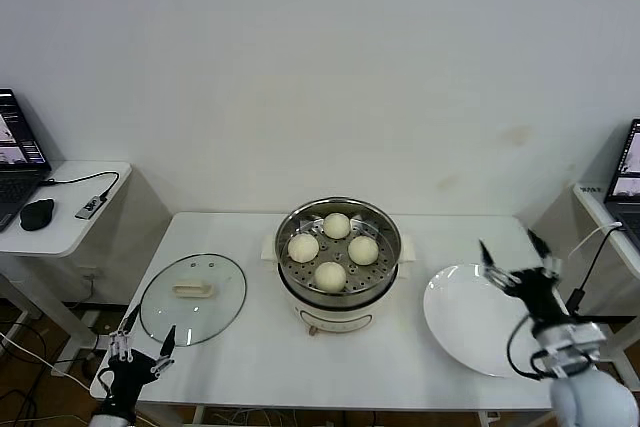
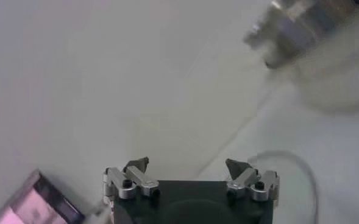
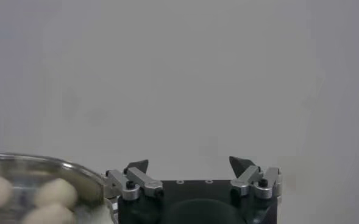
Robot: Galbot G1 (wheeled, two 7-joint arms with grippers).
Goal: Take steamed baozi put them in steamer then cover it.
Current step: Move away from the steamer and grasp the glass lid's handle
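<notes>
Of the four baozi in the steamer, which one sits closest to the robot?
The front baozi, nearest the robot's side of the steamer. The other three lie farther back: one at the left, one at the right, one at the rear.

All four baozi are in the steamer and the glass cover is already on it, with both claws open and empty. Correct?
Not quite. The head view shows the cover lying on the table left of the steamer, which is uncovered. Baozi and claws are as stated.

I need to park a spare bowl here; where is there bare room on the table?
Free: the front strip of the table between lid and plate, before the steamer. Also the back edge on both sides of the steamer. Crowded: the left end under the lid, the right end under the plate and right gripper.
</notes>
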